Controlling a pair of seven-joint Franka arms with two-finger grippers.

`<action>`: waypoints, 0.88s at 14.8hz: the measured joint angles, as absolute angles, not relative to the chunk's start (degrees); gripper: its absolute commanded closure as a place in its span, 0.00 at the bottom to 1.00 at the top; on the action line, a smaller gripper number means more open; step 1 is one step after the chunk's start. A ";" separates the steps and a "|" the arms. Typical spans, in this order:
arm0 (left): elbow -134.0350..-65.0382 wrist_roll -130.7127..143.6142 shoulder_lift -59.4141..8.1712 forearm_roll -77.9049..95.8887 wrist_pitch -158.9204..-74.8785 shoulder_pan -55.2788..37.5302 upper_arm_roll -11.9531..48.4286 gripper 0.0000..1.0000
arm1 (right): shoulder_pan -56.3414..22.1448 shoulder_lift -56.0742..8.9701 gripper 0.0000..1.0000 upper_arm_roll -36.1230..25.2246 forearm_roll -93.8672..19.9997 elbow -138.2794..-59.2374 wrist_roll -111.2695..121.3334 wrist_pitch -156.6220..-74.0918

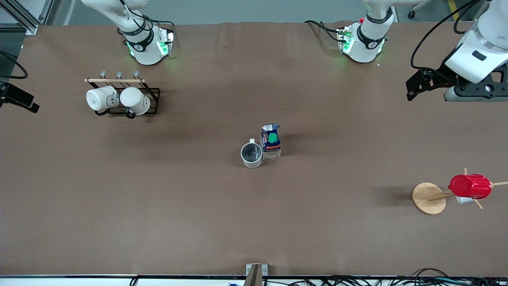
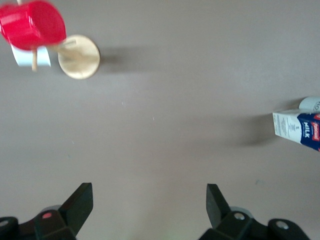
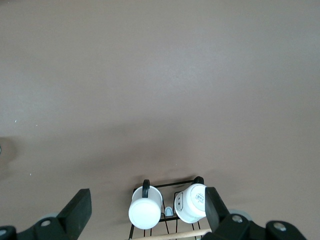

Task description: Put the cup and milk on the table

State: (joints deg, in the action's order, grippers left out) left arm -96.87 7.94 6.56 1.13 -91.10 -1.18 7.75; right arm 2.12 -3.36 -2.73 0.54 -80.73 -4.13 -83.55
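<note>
Two task objects stand together at the centre of the front view: the cup [image 1: 251,155] and the milk [image 1: 270,142], upright on the table [image 1: 198,206] and so close they look to be touching, the milk slightly higher in the frame. Both appear already placed.

Neither arm holds anything. The left gripper [image 1: 414,88] hangs at the upper right of the front view over bare tabletop, and its wrist view shows its fingers [image 2: 80,202] spread wide with only brown surface between them. The right gripper [image 3: 147,210] shows partly at the far left edge of the front view and in its own wrist view, likewise spread wide and empty, above the wire rack [image 1: 131,99] holding two white mugs [image 1: 117,99].

From here the chief risk, as a judgement, is a careless sweep: an arm crossing the centre could clip the tall, light carton and topple it against the cup. At the lower right, the red cup [image 1: 470,186] on the wooden stand [image 1: 428,198] could also be knocked if the left arm drops low.

On the carton, "MILK" reads clearly in the left wrist view; the red banner above it is too small to make out.
</note>
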 measured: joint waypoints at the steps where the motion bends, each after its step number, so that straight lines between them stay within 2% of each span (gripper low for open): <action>1: -98.56 7.93 7.90 1.57 -91.10 -1.89 6.42 0.00 | 2.11 -3.22 0.00 -2.55 0.54 -80.89 -4.13 -83.55; 6: -100.22 7.93 10.55 1.70 -90.09 -2.89 6.21 0.00 | 2.15 -3.13 0.00 -2.46 0.54 -80.92 -4.18 -83.55; 13: -97.23 7.88 9.71 -1.90 -89.03 -2.83 6.14 0.00 | 2.17 -3.13 0.00 -2.49 0.54 -80.92 -4.22 -83.54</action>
State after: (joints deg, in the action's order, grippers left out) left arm -97.23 7.88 9.71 -1.90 -89.03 -2.83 6.14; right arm 2.17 -3.13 -2.49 0.54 -80.92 -4.22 -83.54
